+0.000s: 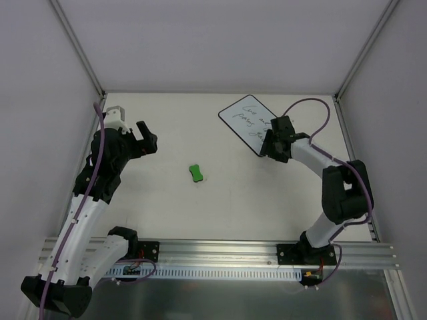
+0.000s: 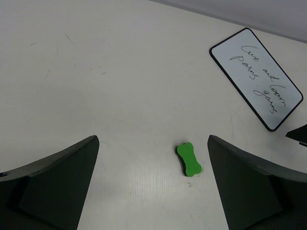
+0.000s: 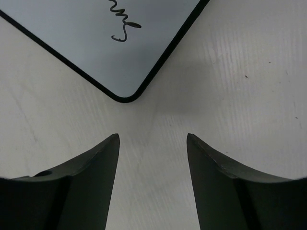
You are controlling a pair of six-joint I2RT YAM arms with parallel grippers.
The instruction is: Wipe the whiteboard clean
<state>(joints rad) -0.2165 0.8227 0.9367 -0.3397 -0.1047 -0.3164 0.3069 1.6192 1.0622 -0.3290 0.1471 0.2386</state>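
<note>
The whiteboard point(image 1: 245, 119) lies tilted at the back right of the table, with dark handwriting on it. It also shows in the left wrist view point(image 2: 255, 76) and its near corner in the right wrist view point(image 3: 110, 43). The green bone-shaped eraser point(image 1: 195, 173) lies at mid-table, and shows in the left wrist view point(image 2: 189, 159). My left gripper point(image 1: 148, 142) is open and empty, left of the eraser and above the table. My right gripper point(image 1: 269, 148) is open and empty, low at the whiteboard's near corner, its fingertips point(image 3: 113, 143) just short of the rim.
White walls with metal posts point(image 1: 77, 47) close the table on the left, back and right. An aluminium rail point(image 1: 220, 250) runs along the near edge, with both arm bases on it.
</note>
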